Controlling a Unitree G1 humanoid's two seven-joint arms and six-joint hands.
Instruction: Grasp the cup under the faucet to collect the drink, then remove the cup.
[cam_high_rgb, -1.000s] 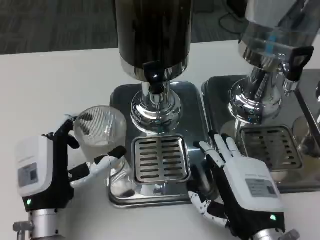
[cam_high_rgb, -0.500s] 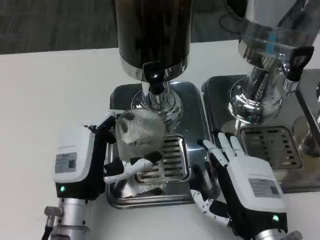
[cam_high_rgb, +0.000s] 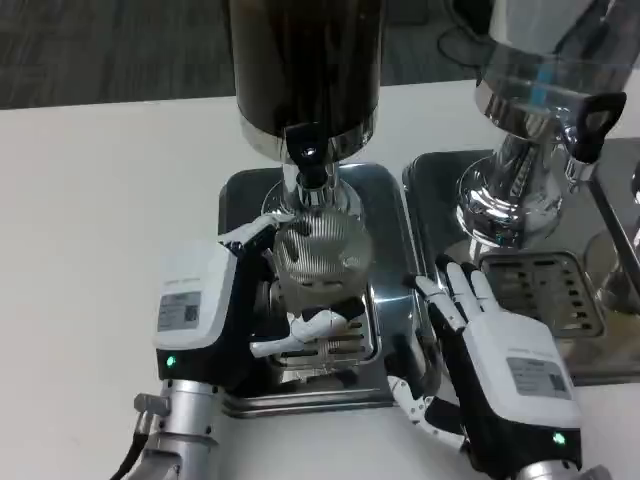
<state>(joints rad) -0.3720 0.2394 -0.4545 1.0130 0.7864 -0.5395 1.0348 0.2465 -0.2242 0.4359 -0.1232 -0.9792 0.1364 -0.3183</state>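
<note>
The left robot hand (cam_high_rgb: 215, 315) grasps a clear ribbed cup (cam_high_rgb: 318, 258), holding it directly beneath the black faucet (cam_high_rgb: 308, 155) of the dark drink dispenser (cam_high_rgb: 306, 70) and over the slotted drip grate (cam_high_rgb: 335, 335). The right robot hand (cam_high_rgb: 495, 350) lies released just right of the faucet's chrome tray (cam_high_rgb: 385, 200), fingers spread and holding nothing. Further right of the faucet stands a second chrome dispenser (cam_high_rgb: 535, 120) with its own grate, both on the white bench (cam_high_rgb: 100, 200).
</note>
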